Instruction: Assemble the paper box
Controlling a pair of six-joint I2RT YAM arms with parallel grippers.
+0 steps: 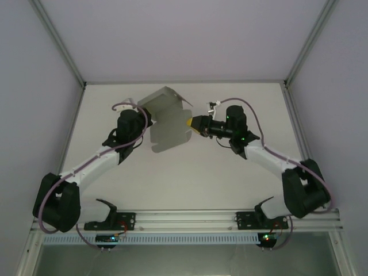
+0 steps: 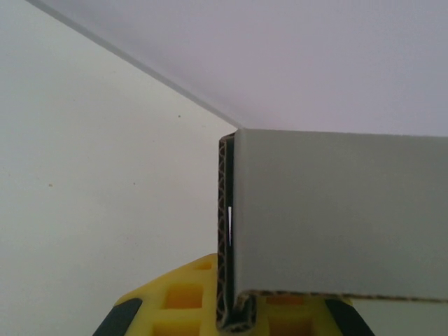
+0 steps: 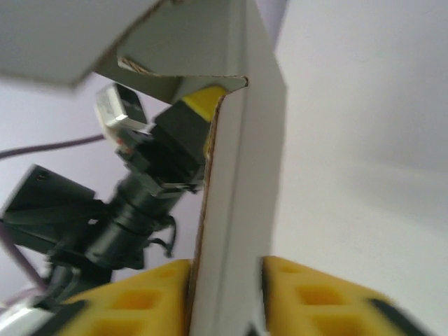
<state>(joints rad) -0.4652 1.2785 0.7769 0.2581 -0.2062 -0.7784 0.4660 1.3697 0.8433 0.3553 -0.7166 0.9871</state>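
Between my two sets of fingers hangs the paper box [image 1: 167,123], not yet a box at all but a grey sheet with one flap bent upward at the far end, held clear of the worktop [image 1: 184,178]. My left fingers [image 2: 189,294] are pressed together on a folded, doubled edge of the card, which stands straight up out of them, while a broad panel turns off to their right. My right fingers [image 3: 164,297] are opening around the opposite edge, the card rising out of the narrow gap between the two yellow pads, with the left arm's tip just beyond the sheet on its far side. I judge the sheet is held in the air like this so neither panel drags on the worktop, and so each side can be swung about a crease while the other side anchors it. The task looks early: the walls are not closed up and nothing is tucked. Thin card will buckle if I pull at it or twist unevenly, so any fold should be slow.
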